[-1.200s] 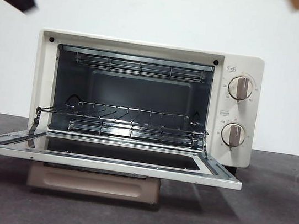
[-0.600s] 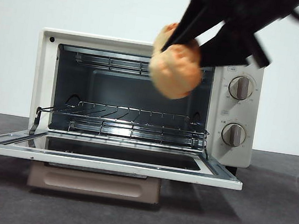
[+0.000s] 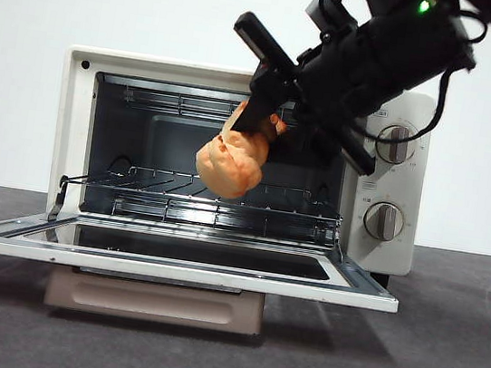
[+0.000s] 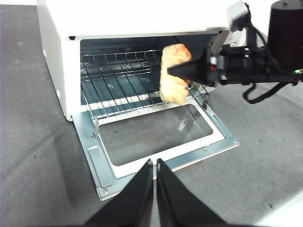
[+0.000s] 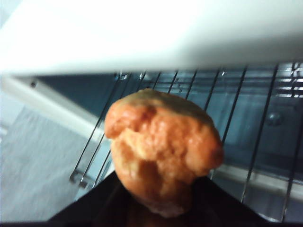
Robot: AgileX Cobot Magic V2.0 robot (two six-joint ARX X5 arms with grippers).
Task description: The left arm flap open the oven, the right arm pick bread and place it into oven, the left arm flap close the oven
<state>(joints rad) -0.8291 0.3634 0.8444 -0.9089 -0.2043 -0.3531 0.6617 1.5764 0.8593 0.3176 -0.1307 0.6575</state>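
The cream oven [image 3: 403, 105] stands with its door [image 3: 169, 270] folded flat down and the wire rack [image 3: 216, 200] bare inside. My right gripper [image 3: 252, 121] reaches in from the upper right, shut on the golden-brown bread [image 3: 228, 163]. The bread hangs at the oven's mouth, a little above the rack's front and not touching it. The left wrist view shows the same bread [image 4: 173, 74] in the right gripper [image 4: 189, 71] over the rack's front edge. The bread [image 5: 161, 142] is in the middle of the right wrist view. My left gripper [image 4: 155, 165] hovers shut and holding nothing, back from the door's front edge.
Two beige knobs [image 3: 396, 143] sit on the oven's right panel. The tan handle [image 3: 154, 299] hangs under the lowered door. Grey table surface [image 3: 441, 358] lies around the oven; a pale table edge [image 4: 286, 215] shows near the left arm.
The right arm came down from the top right with the bread and carried it left to the oven's mouth. The dark arm tip at the top left has left the front view.
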